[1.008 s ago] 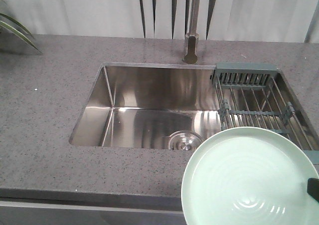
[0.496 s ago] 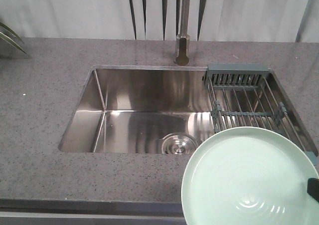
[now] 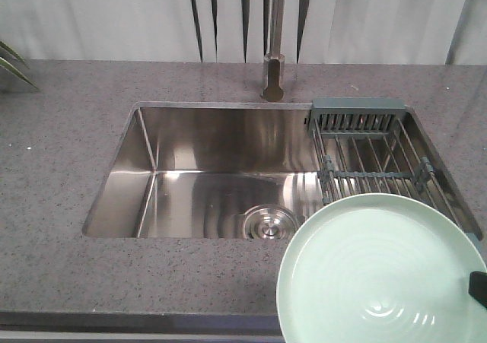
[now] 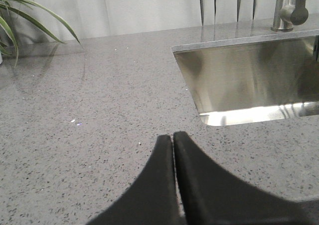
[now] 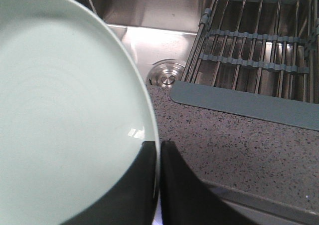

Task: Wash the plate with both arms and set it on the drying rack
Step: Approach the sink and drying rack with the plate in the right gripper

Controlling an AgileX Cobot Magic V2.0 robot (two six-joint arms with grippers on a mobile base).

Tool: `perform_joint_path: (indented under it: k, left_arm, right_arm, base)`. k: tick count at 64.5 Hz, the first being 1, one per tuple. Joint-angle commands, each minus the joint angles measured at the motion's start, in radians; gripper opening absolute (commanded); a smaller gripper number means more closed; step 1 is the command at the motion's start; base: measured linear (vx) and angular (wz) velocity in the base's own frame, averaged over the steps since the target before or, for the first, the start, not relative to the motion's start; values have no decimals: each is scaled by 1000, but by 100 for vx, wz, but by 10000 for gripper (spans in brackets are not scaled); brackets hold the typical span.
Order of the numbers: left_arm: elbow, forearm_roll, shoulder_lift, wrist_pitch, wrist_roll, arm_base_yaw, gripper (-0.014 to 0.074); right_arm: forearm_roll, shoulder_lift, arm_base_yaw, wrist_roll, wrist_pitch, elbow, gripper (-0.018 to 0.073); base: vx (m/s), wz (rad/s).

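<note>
The pale mint-green plate [image 3: 380,274] fills the lower right of the front view, held above the counter's front edge near the sink's right end. My right gripper [image 5: 158,144] is shut on the plate [image 5: 65,105], pinching its rim between the two black fingers; only a black tip [image 3: 478,288] of it shows in the front view. The drying rack [image 3: 373,157] of steel wire with grey-green ends lies across the right end of the sink, just behind the plate. My left gripper [image 4: 173,136] is shut with nothing in it, hovering over the bare counter left of the sink.
The steel sink basin [image 3: 221,183] has a round drain [image 3: 270,223]. A tap [image 3: 274,61] stands behind it on the speckled grey counter [image 3: 61,168]. Plant leaves [image 4: 20,15] hang at the far left. The rack's near grey-green end piece [image 5: 244,103] rests on the counter.
The whole scene has shifted left and slightly down in the front view, as the base moves. The plate and right gripper tip keep the same place in the frame.
</note>
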Motion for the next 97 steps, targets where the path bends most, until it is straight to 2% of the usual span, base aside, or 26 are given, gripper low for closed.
perform_joint_path:
  k: [1, 97]
  left_arm:
    - [-22, -6, -15, -72, -6, -4, -6]
    - [-22, -6, -15, -72, -6, -4, -6]
  right_arm:
    - [38, 6, -7, -2, -52, -26, -1]
    - [38, 6, -7, -2, -52, -26, -1]
  base:
    - [1, -2]
    - [2, -2]
